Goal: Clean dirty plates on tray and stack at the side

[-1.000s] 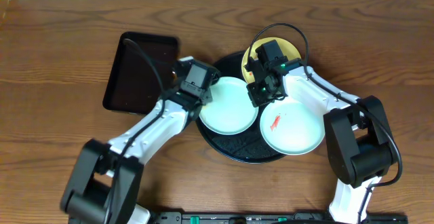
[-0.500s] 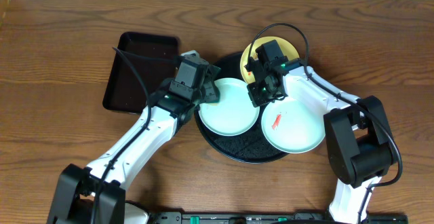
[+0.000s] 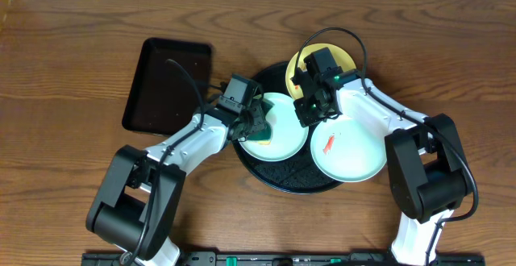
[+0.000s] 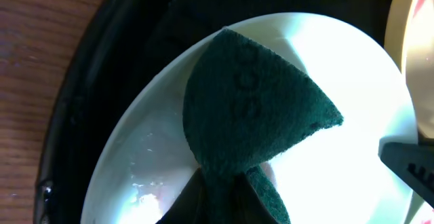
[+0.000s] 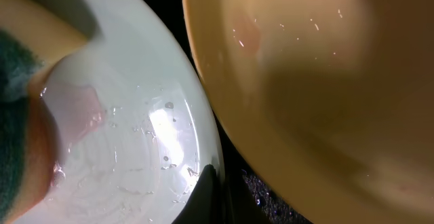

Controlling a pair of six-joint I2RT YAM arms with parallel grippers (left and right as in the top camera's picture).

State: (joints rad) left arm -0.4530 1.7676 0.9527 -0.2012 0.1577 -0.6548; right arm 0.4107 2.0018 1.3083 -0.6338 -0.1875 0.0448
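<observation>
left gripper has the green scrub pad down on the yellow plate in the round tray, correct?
Not the yellow one. The green scrub pad held by the left gripper is down on the light blue-green plate. The yellow plate lies further back. The overhead view shows this. The rest holds: that plate is in the round tray.

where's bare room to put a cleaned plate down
Bare wood: the table along its far edge and left of the rectangular black tray, whose floor is bare. Crowded: the round black tray, under the yellow plate, blue-green plate, white plate, left end effector with its scouring pad and right end effector.
</observation>
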